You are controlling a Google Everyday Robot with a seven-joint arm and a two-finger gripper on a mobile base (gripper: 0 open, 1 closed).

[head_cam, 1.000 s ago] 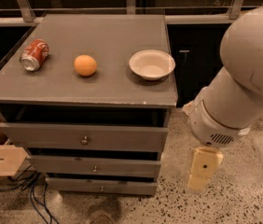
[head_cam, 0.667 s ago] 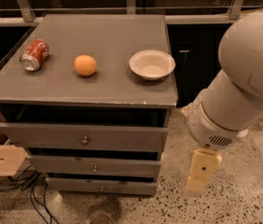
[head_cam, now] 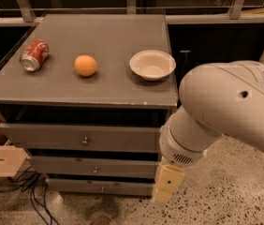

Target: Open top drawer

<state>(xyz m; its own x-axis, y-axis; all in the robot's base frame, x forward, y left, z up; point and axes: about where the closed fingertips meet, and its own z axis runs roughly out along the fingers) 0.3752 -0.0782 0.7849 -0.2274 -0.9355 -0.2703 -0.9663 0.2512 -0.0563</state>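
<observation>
The top drawer [head_cam: 52, 136] is the tallest grey front of three, just under the cabinet top, with a small round metal knob [head_cam: 85, 140] at its centre. A dark gap shows above its front. My gripper [head_cam: 166, 186], a cream-coloured piece at the end of the big white arm [head_cam: 225, 107], hangs by the cabinet's right front corner. It is below and to the right of the knob, in front of the right ends of the two lower drawers, and does not touch the knob.
On the grey cabinet top [head_cam: 108, 36] lie a red soda can [head_cam: 33, 55] on its side, an orange [head_cam: 85, 65] and a white bowl [head_cam: 152, 64]. The middle drawer [head_cam: 90, 167] and the bottom drawer [head_cam: 94, 186] sit below. A wooden piece [head_cam: 1, 161] and cables [head_cam: 33, 200] lie at left on the speckled floor.
The arm has swung left and slightly down, bringing the gripper from out over the floor to the cabinet's right front corner. The drawers and tabletop objects have not moved.
</observation>
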